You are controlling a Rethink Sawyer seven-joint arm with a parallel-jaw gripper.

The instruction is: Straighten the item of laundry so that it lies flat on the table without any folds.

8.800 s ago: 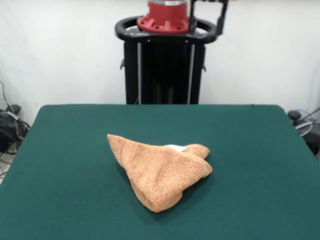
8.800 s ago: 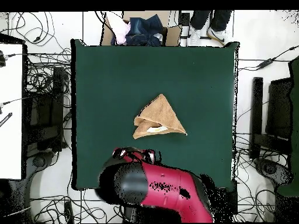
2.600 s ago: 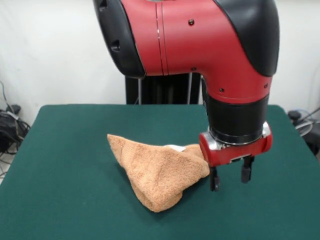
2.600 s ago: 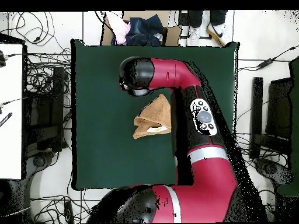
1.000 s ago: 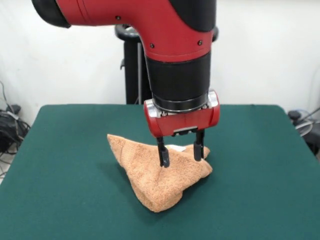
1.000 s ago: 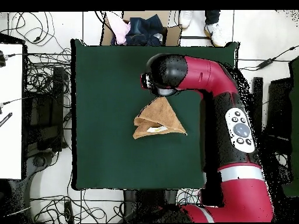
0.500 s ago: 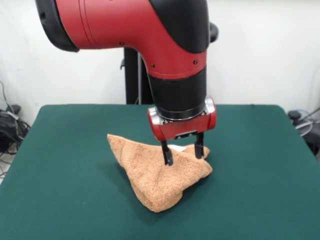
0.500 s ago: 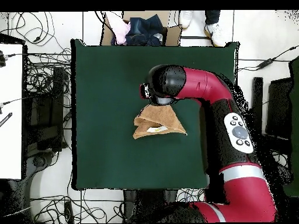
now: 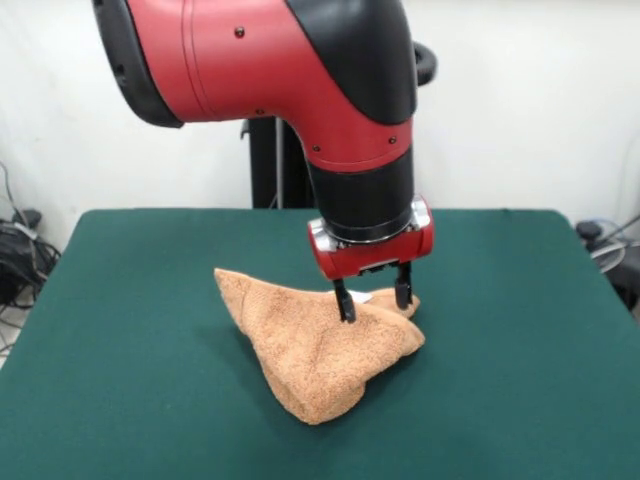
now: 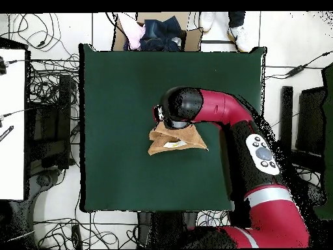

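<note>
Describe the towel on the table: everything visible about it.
The towel is light orange-tan terry cloth, folded over itself into a rough triangular heap rather than spread flat. It lies near the middle of the green table, one corner pointing toward the front camera. A bit of white shows at its upper fold. The open gripper is still above the towel, its dark fingers clear of the cloth.

A wide rectangular desk [image 9: 130, 380] with a dark green felt-like top is seen in both views. One thing alone is carried by it: a light orange-tan terry towel [image 9: 320, 350], laid near the desk's middle. The towel is folded over itself into a rough triangle, with layers bunched and raised rather than spread flat. A small white patch [image 9: 358, 296] is visible at the towel's upper fold. In the overhead view the towel [image 10: 177, 142] is surrounded on all sides by green desk surface [image 10: 117, 91].
</note>
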